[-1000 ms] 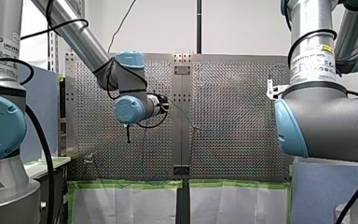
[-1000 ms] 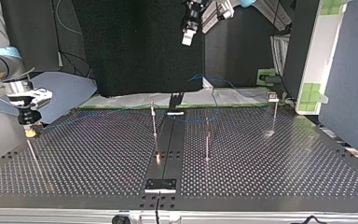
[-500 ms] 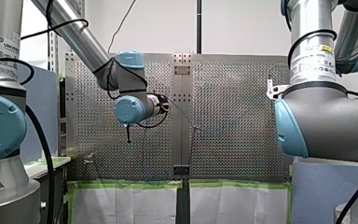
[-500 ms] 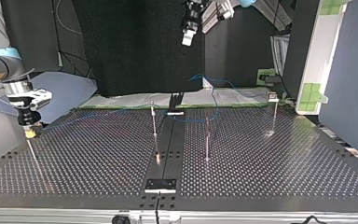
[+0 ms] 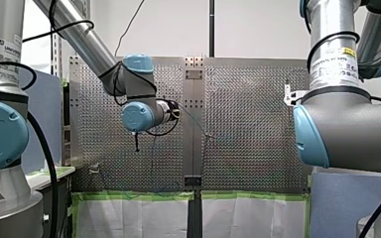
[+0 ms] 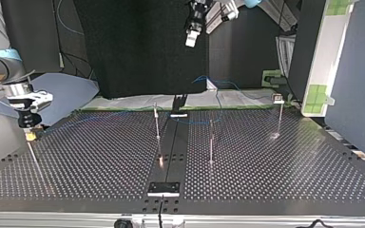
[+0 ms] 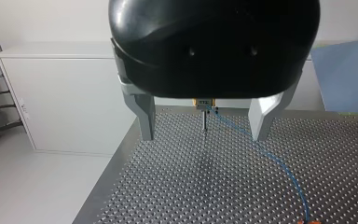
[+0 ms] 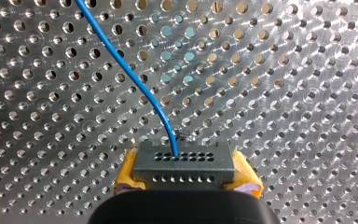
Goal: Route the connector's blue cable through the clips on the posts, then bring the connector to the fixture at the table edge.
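Note:
My right gripper (image 8: 186, 179) is shut on the dark grey connector (image 8: 185, 165), its yellow pads (image 8: 128, 170) pressing both sides, just above the perforated table. The blue cable (image 8: 126, 74) leaves the connector's face and runs off across the holes. In the top view my right gripper (image 6: 29, 133) hangs low at the table's left side, and the cable (image 6: 123, 113) trails toward the thin posts (image 6: 157, 121) near the middle. My left gripper (image 6: 190, 39) is open and empty, high above the table's far side. Its metal fingers (image 7: 144, 116) frame the distant connector with its cable.
Two more posts (image 6: 211, 138) (image 6: 280, 114) stand right of the middle in the top view. A small fixture plate (image 6: 163, 188) sits at the near table edge on the dark centre strip. Green tape (image 5: 139, 196) lines the table's edge in the front view.

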Tool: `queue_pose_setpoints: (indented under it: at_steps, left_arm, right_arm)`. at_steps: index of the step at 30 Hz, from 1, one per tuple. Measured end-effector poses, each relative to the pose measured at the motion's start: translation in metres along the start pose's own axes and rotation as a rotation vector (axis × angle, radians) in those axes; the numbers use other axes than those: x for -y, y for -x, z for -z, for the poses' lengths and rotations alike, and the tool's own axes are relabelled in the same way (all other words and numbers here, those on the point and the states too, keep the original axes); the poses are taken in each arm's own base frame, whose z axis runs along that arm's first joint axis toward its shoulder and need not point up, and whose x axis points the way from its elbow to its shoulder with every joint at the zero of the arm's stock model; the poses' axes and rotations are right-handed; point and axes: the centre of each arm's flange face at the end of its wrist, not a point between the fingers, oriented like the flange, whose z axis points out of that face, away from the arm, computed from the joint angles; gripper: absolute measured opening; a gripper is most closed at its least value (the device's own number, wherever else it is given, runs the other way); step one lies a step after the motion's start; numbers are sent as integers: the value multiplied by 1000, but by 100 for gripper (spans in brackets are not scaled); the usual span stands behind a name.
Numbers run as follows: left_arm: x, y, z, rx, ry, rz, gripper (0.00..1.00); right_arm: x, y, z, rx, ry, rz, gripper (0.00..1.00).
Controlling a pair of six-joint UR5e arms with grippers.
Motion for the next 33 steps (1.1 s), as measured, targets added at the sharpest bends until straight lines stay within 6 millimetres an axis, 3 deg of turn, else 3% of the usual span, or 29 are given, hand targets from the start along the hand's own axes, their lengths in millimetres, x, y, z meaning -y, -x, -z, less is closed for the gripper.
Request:
queue_pose_setpoints:
  at_steps: [19,20,21,22,23,24,26,27,29,30,32,33]
  left_arm:
    - [-1,0,-1,1,4,-1,100]
    - [-1,0,-1,1,5,-1,100]
    - [-1,0,-2,1,5,-1,100]
    - [-1,0,-2,1,5,-1,100]
    - [-1,0,-2,1,5,-1,100]
    - [-1,0,-2,1,5,-1,100]
    - [-2,0,-2,1,5,-1,100]
    - [-2,0,-2,1,6,-1,100]
    - [-2,0,-2,1,6,-1,100]
    - [-2,0,-2,1,6,-1,100]
    - [-2,0,-2,1,6,-1,100]
    - [-2,0,-2,1,7,-1,100]
  right_arm:
    - [2,0,-5,-20,-6,9,0]
    - [2,0,-6,-22,-6,10,7]
    - [3,0,-6,-24,-7,11,7]
    - [4,0,-7,-27,-9,12,17]
    - [4,-1,-7,-28,-10,11,33]
    - [5,-1,-8,-28,-11,12,33]
    - [7,-2,-8,-30,-13,12,53]
    - [7,-2,-8,-31,-14,11,53]
    - [6,-2,-8,-30,-13,12,84]
    - [3,-3,-6,-23,-8,15,84]
    - [-2,-2,-4,-12,0,16,100]
    - [-1,-2,-4,-12,0,15,100]
